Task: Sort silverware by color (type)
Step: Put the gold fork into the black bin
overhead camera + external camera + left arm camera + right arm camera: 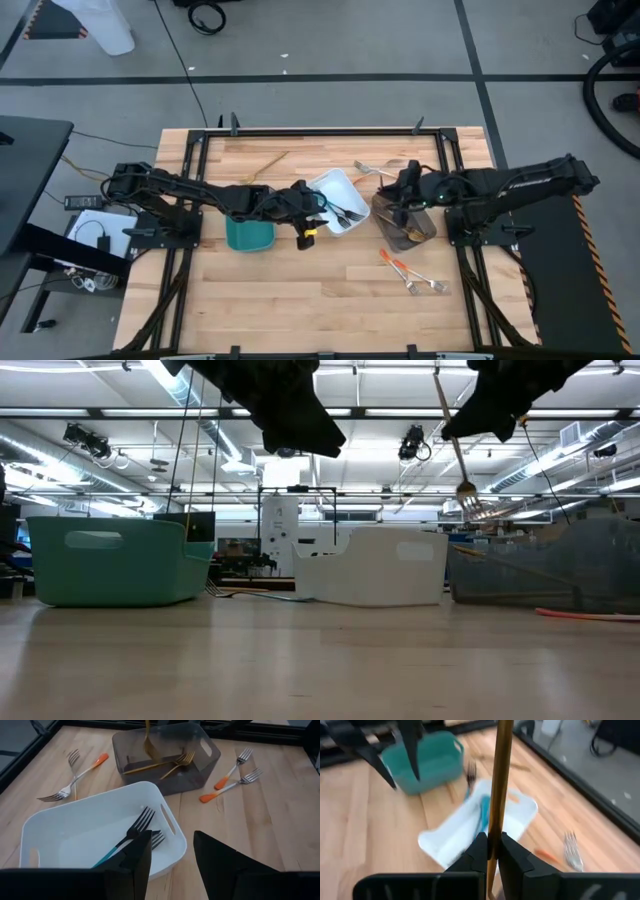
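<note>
Right gripper [490, 851] is pinched narrow on the handle of a gold fork [462, 478], which hangs upright, tines down, above the grey tray [405, 222] near the table's [330, 310] right edge. Its long axis runs vertical, so the fork lies straight below the fingers and the tray straight below the fork; by my judgement a release from here should drop it among the gold pieces [159, 765] already lying flat inside. Left gripper [172, 857] hovers with its fingers apart and empty over the near rim of the white tray [80, 832], which holds blue-handled forks [127, 840]. Two orange-handled forks [412, 276] lie loose on the wood toward the front right, nearer the right arm; more [372, 168] lie behind the trays.
</note>
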{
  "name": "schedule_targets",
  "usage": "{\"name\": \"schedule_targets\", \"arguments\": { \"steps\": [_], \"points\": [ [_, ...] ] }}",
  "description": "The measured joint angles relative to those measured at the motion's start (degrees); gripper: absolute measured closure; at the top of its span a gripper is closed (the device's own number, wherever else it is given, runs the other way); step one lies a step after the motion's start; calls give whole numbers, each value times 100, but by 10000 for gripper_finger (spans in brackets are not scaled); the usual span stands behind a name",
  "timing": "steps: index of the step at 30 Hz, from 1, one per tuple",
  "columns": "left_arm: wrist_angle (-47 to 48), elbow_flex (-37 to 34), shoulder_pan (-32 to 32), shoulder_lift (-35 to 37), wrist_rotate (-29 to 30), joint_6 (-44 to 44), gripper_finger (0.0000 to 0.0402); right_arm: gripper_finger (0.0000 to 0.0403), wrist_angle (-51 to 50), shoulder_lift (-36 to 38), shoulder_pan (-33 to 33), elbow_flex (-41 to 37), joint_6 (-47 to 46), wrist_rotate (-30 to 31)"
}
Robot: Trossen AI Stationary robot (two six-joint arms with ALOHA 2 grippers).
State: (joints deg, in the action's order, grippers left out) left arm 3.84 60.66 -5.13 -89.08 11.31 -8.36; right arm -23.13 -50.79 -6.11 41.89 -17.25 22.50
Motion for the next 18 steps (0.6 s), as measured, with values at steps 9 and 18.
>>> {"name": "schedule_targets", "arguments": {
  "steps": [9, 18],
  "points": [
    [172, 0, 4, 0, 0, 2, 247, 371, -1757, -326, 114, 426, -847, -546],
    [175, 0, 7, 0, 0, 9, 247, 371, -3217, -1329, 335, 1123, -1028, -1220]
  ]
}}
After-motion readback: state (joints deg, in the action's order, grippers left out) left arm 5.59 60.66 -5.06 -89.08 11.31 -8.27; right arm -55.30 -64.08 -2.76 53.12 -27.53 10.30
